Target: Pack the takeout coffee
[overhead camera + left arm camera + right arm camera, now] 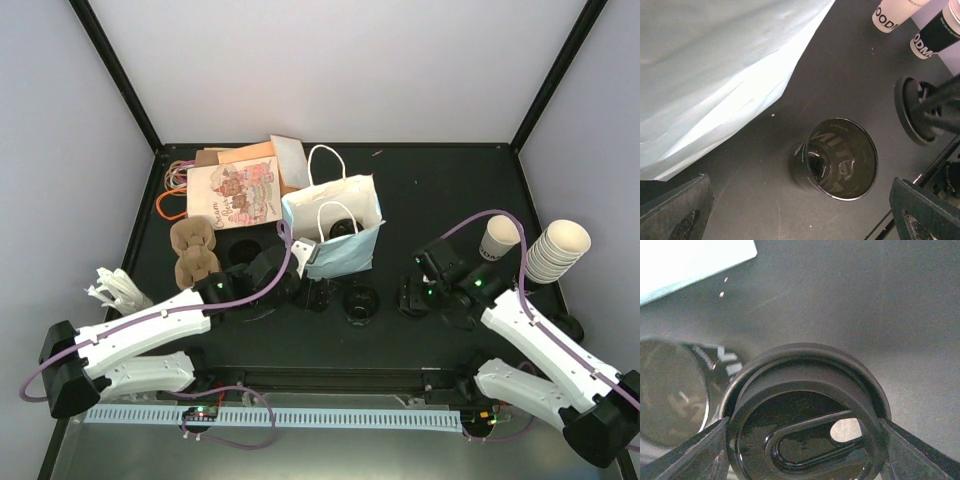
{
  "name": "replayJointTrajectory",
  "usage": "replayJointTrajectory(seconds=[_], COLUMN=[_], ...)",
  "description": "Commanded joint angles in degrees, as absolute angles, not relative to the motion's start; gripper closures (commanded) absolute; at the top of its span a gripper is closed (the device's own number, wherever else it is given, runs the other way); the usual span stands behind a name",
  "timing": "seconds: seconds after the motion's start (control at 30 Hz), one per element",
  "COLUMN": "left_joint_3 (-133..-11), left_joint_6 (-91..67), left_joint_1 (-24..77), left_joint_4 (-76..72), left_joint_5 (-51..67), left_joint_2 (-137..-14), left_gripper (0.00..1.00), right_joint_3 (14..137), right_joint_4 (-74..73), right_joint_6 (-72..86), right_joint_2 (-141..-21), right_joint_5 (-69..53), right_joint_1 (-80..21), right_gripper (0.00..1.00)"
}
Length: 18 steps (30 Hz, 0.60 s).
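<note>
From above, the pale paper bag stands open in the middle of the black table. A black disc in its mouth, under the front handle, looks like the takeout coffee; neither wrist view reaches inside the bag. The left gripper hangs just in front of the bag with its fingers spread wide and nothing between them. Its own camera shows the bag's creased side and a glossy dark cup with pale lettering, standing upright in front of the bag. The right gripper, in front and to the right of the bag, is clamped on a black lid. Only its wrist view shows the lid's oval recess and sip hole; whether a cup sits under the lid cannot be told. To the right of the bag stand a single cream cup and a stack of cream cups. To the left of it lie a brown pulp carrier and a flat printed bag. White walls enclose the table.
</note>
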<state>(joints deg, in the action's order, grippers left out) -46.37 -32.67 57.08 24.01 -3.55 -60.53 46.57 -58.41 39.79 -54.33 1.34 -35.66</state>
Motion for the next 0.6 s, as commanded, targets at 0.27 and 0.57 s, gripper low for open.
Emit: replayJointTrajectory(seconds=[0.27,0.57], left_joint_3=[-44.4,-42.8], left_joint_6=[-35.7,-37.8], left_joint_1=[55.2,55.0], left_joint_4=[20.3,18.4], left_joint_5=[-0.6,3.6], left_joint_2=[-60.2,-61.3], left_gripper=[0.01,0.01], right_joint_3=[47.2,47.4], right_joint_4=[-57.3,-52.1], right_joint_6=[36.5,34.1], right_joint_2=[-50.9,-52.5], right_joint_5=[0.0,4.8], right_joint_1=[-48.4,-55.1], right_gripper=[0.23,0.21])
